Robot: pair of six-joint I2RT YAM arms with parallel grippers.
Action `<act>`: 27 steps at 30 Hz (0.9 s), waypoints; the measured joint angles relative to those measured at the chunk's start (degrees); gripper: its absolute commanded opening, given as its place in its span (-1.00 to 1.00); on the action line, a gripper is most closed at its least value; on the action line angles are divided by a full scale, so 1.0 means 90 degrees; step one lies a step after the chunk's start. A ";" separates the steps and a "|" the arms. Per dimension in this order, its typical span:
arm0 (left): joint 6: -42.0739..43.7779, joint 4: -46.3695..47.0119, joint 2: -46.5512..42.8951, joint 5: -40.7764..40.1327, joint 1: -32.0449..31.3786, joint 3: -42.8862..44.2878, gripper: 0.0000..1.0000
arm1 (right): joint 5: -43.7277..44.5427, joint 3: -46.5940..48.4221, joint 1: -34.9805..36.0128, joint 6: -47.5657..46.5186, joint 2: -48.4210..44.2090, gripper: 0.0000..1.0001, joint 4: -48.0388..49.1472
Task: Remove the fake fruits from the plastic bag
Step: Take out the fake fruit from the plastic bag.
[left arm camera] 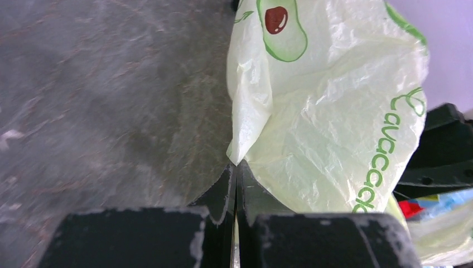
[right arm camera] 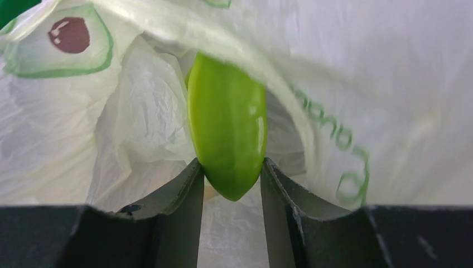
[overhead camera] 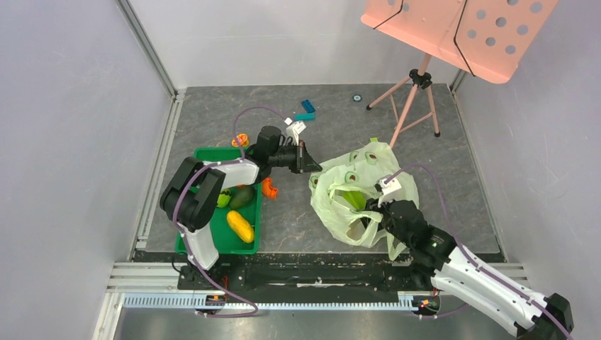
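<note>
The plastic bag (overhead camera: 347,185) lies crumpled on the grey floor right of centre, pale green with avocado prints. My left gripper (overhead camera: 310,164) is shut on a corner of the bag's left edge; in the left wrist view the bag (left arm camera: 329,106) tapers to a tip pinched between the closed fingertips of that gripper (left arm camera: 236,167). My right gripper (overhead camera: 366,221) reaches into the bag's mouth from the near side. It is shut on a light green fake fruit (right arm camera: 227,125), which stands between the fingertips of the gripper (right arm camera: 228,170) with bag film around it. The same fruit (overhead camera: 355,200) shows through the opening from above.
A rigid green tray (overhead camera: 212,154) at the left holds a yellow fruit (overhead camera: 240,226), a dark green one (overhead camera: 243,197) and a light green one (overhead camera: 224,199). An orange curved piece (overhead camera: 269,188) lies beside it. Blue blocks (overhead camera: 307,110) and a pink stand's tripod (overhead camera: 417,88) stand further back.
</note>
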 measured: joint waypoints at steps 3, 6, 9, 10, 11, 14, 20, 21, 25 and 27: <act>-0.0005 -0.0192 -0.0148 -0.0342 0.0121 -0.0165 -0.96 | 0.0049 0.0000 -0.0002 0.0104 -0.0211 -0.31 -0.0114; -0.0005 -0.0359 -0.0291 -0.0631 0.0231 -0.0299 -0.96 | 0.0073 -0.0017 0.0000 0.0194 -0.0308 -0.31 -0.0231; -0.0002 -0.0568 -0.0483 -0.0855 0.0338 -0.0396 -0.96 | 0.0138 -0.0087 -0.0002 0.0301 -0.0442 -0.31 -0.0338; -0.0002 -0.0600 -0.0534 -0.0869 0.0359 -0.0410 -0.96 | 0.0165 -0.0109 -0.0002 0.0328 -0.0478 -0.31 -0.0352; -0.0002 -0.0617 -0.0580 -0.0908 0.0376 -0.0420 -0.95 | 0.0199 -0.0129 -0.0002 0.0347 -0.0508 -0.31 -0.0372; 0.0000 -0.0619 -0.0639 -0.0962 0.0401 -0.0420 -0.96 | 0.0250 -0.0223 -0.0002 0.0423 -0.0491 -0.30 -0.0415; 0.0005 -0.0646 -0.0639 -0.0809 0.0403 -0.0420 -0.96 | 0.0384 -0.0415 -0.0002 0.0619 0.0153 -0.18 -0.0488; 0.0007 -0.0646 -0.0639 -0.0782 0.0391 -0.0420 -0.96 | 0.0425 -0.0435 -0.0002 0.0644 0.0248 -0.16 -0.0476; 0.0010 -0.0646 -0.0639 -0.0675 0.0335 -0.0420 -0.96 | 0.0583 -0.0517 -0.0002 0.0748 0.0355 -0.20 -0.0287; 0.0010 -0.0644 -0.0636 -0.0658 0.0321 -0.0420 -0.96 | 0.0639 -0.0542 -0.0002 0.0765 0.0311 -0.29 -0.0223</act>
